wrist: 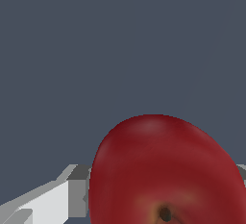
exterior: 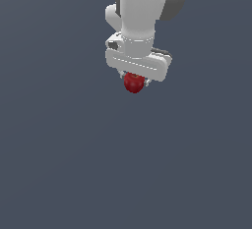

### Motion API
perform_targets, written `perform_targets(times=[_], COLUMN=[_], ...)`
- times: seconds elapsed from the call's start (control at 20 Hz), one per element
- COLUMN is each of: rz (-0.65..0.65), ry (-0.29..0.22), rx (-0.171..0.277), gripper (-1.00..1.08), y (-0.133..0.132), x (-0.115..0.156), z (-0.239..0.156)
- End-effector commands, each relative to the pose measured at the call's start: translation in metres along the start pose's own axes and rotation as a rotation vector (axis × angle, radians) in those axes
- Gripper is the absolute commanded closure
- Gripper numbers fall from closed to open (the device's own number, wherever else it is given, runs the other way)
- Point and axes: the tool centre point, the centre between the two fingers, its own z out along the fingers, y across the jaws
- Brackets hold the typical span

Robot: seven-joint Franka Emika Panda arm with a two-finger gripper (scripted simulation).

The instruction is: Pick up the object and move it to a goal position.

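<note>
The object, a small glossy dark-red apple-like ball (exterior: 134,82), hangs just under my white gripper (exterior: 134,79) in the upper middle of the exterior view. The gripper is shut on it; the fingers are mostly hidden behind the ball and the hand. In the wrist view the ball (wrist: 163,170) fills the lower right, dimpled top with a brown stem pit facing the camera, and a grey-white finger (wrist: 72,189) presses against its side.
A plain dark grey-blue surface (exterior: 74,164) fills both views. No other object or marker shows.
</note>
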Motion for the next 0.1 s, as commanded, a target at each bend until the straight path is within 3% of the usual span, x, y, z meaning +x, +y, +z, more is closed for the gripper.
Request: perform_targets(times=[0.0,0.05], rz=[0.001,0.001], ry=[0.001,0.001], rx=[0.001,0.001], gripper=[1.08,1.08], y=[-0.0021,-0.0022], x=[0.0004,0.0004], z=[-0.0049,-0.0051])
